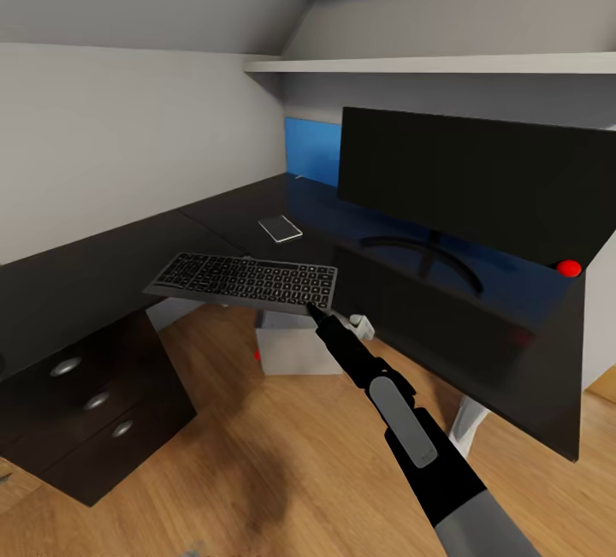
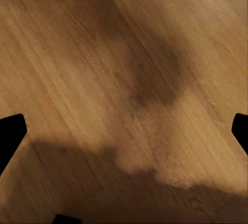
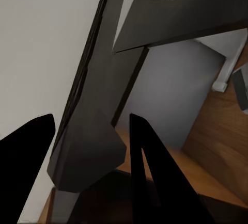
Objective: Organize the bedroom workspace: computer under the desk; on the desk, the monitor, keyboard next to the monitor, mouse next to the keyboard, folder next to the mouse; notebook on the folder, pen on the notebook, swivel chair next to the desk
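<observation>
Monitor (image 1: pixel 475 180) on desk (image 1: pixel 103 270) at right, keyboard (image 1: pixel 245 281) left-front of it, computer (image 1: pixel 295 350) beneath.

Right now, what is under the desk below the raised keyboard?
A light grey computer with a red dot stands on the wood floor under the desk. The keyboard, held by the right claw, covers its top.

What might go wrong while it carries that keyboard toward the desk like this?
1. The right gripper pinches the keyboard only at one corner, with the rest sticking out unsupported over the floor. It could tilt, slip or twist out of the fingers.
2. The keyboard hangs level with the desk edge, so it could bump the edge.
3. The monitor stands close by; a wide swing of the arm might knock it.
</observation>
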### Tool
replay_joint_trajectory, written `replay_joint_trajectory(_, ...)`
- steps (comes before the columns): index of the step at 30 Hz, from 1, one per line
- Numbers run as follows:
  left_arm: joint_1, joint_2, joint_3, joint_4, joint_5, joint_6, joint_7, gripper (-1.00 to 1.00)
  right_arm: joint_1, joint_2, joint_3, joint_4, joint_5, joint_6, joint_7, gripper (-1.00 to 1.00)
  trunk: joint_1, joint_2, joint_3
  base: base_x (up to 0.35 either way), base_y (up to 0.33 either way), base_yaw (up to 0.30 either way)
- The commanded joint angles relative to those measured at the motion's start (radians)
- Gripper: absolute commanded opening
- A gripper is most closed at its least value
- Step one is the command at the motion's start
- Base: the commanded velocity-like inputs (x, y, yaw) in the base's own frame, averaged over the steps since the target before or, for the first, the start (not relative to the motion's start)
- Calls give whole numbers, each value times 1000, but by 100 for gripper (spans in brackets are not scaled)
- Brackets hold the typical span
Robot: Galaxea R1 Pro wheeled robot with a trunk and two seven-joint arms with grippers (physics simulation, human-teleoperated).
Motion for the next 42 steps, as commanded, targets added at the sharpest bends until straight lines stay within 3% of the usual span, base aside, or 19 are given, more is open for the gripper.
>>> replay_joint_trajectory(1, 0, 3, -6, 24, 9, -35, 8, 100, 1, 0, 0, -2, -8, 3, -1, -100, 0, 0, -1, 0, -1, 160)
replay_joint_trajectory(2, 0, 5, -6, 60, 11, -74, 6, 100, 2, 0, 0, -5, -8, 4, -3, -100, 0, 0, -1, 0, 0, 51)
replay_joint_trajectory(4, 0, 4, -7, 70, 11, -84, 6, 100, 2, 0, 1, -6, -8, 4, -2, -100, 0, 0, -1, 0, 0, 24)
replay_joint_trajectory(19, 0, 5, -10, 106, 10, -92, 7, 100, 2, 4, 13, -11, -1, 0, -8, -100, 0, 0, -1, 0, -13, 1)
replay_joint_trajectory(20, 0, 4, -11, 107, 10, -92, 6, 100, 2, 5, 47, -12, 22, 0, -12, -100, 0, 0, -1, 0, -330, 198)
replay_joint_trajectory(21, 0, 4, -11, 107, 10, -92, 6, 100, 2, 5, 49, -12, 23, 0, -12, -100, 0, 0, -1, 0, -339, 235)
replay_joint_trajectory(42, 0, -4, -19, 109, 6, -90, 9, 100, 2, 5, 52, -12, 24, 1, -13, -100, 0, 0, -1, 0, -347, 274)
